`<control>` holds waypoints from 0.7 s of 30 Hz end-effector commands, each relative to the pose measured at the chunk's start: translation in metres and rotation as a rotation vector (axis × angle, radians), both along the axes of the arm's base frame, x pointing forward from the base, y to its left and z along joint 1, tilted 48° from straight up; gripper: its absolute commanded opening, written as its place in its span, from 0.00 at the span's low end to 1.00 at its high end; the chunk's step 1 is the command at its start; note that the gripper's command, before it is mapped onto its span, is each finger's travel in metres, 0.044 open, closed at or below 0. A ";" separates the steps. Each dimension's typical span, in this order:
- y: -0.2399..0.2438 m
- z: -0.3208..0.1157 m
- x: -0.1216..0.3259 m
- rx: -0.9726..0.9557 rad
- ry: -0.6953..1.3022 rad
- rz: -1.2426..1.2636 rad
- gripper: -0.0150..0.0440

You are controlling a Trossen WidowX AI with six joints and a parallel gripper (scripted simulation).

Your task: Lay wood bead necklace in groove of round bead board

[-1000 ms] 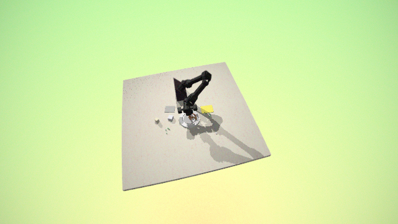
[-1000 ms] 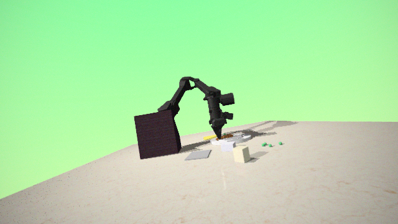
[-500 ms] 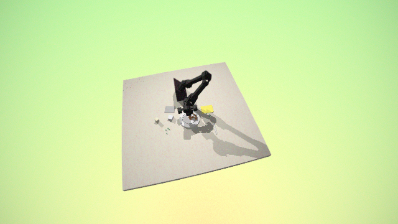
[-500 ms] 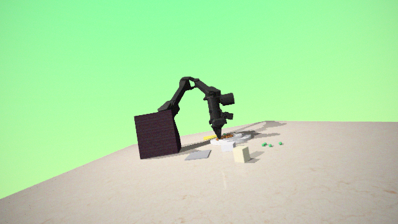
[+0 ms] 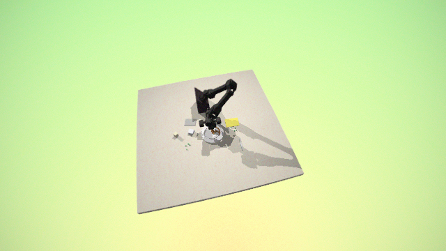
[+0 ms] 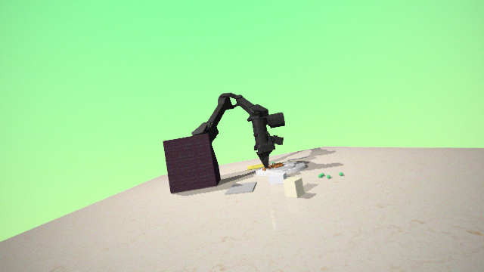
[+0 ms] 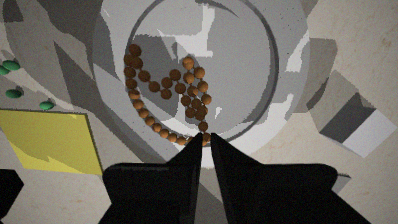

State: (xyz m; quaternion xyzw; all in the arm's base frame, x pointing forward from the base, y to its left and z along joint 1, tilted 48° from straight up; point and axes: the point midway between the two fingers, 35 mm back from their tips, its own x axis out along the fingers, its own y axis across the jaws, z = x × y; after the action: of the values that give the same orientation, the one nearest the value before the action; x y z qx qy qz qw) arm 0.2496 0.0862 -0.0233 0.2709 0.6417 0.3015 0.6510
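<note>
The round bead board is pale grey with a ring groove and lies flat under the gripper. The brown wood bead necklace lies on it. In the wrist view one run of beads follows the lower left arc of the groove, and the upper left end doubles back. The other beads lie bunched inside the ring. My gripper points down at the groove's near edge, its tips almost together with a bead between them. It looks shut on the necklace; the fingers partly hide that bead.
A yellow plate and several green beads lie beside the board. A white block stands close to it. A cream block, a flat grey plate and a dark box stand farther off.
</note>
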 end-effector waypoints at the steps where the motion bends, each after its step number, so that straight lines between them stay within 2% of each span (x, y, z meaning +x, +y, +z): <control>1: -0.003 0.003 0.001 0.002 -0.003 -0.003 0.25; 21: -0.003 -0.010 -0.009 0.002 -0.003 -0.003 0.25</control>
State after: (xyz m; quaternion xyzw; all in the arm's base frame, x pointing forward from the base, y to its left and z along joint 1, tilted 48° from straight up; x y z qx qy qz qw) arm 0.2414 0.0808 -0.0304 0.2699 0.6387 0.3039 0.6533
